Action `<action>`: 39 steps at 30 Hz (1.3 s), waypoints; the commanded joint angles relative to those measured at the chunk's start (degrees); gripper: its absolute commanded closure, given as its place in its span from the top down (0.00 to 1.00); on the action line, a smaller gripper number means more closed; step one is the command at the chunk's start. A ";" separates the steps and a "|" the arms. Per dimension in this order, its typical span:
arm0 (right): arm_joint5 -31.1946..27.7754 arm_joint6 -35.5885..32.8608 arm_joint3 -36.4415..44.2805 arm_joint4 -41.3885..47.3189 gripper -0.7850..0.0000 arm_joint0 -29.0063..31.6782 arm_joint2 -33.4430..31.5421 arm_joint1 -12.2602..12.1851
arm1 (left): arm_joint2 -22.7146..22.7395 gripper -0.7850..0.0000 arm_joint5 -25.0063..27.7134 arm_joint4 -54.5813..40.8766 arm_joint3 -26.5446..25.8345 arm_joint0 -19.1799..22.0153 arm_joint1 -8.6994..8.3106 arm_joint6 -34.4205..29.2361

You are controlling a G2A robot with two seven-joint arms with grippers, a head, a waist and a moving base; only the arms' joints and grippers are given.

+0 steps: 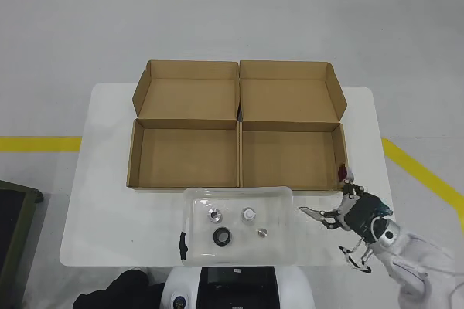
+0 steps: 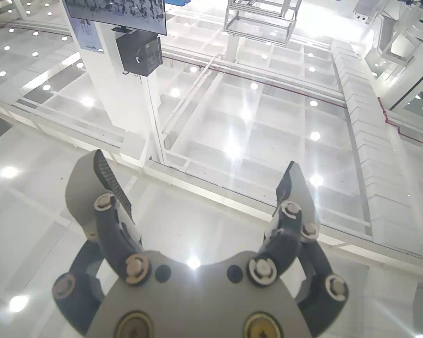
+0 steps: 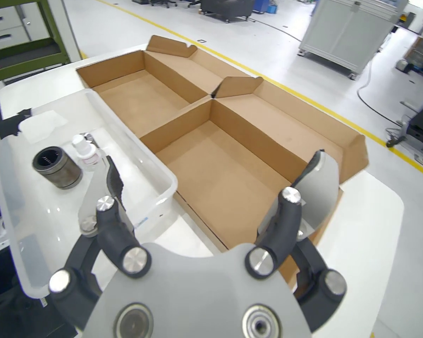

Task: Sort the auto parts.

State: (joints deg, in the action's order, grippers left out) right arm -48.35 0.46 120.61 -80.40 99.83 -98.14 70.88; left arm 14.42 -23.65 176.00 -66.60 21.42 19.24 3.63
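Table: a white table [image 1: 100,193] is being used as the sorting surface.
Cardboard boxes: a left box [image 1: 184,158] and a right box [image 1: 288,160] are being kept side by side, touching, with lids folded back.
Bin: a clear plastic bin [image 1: 240,191] is being kept just in front of the boxes.
Right gripper [image 3: 214,160]: is being held spread wide, gripping nothing, just beside the bin's right end.
Left gripper [image 2: 194,158]: is being held spread wide, gripping nothing, pointed at a ceiling.
Auto parts: a black linear bearing [image 1: 222,236], a small white bottle [image 1: 249,213], a round metal part [image 1: 214,212] and a small fastener [image 1: 262,231] are being held in the bin, apart from one another.
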 commanded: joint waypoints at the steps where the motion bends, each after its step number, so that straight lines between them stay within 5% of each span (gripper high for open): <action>1: -1.08 -1.53 0.41 -1.06 1.00 -1.04 2.12 -0.14 | 0.00 1.00 0.00 0.00 0.00 0.00 0.00 0.00; 18: -7.12 -11.80 -0.74 -8.03 1.00 -9.89 22.19 -0.73 | 0.00 1.00 0.00 0.00 0.00 0.00 0.00 0.00; 39: -2.37 -13.09 -7.75 -10.45 1.00 -13.63 27.67 -1.57 | 0.00 1.00 0.00 0.00 0.00 0.00 0.00 0.00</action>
State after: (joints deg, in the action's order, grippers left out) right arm -50.91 -12.82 113.10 -90.71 86.21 -70.60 69.35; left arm 14.42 -23.65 176.00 -66.60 21.42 19.24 3.63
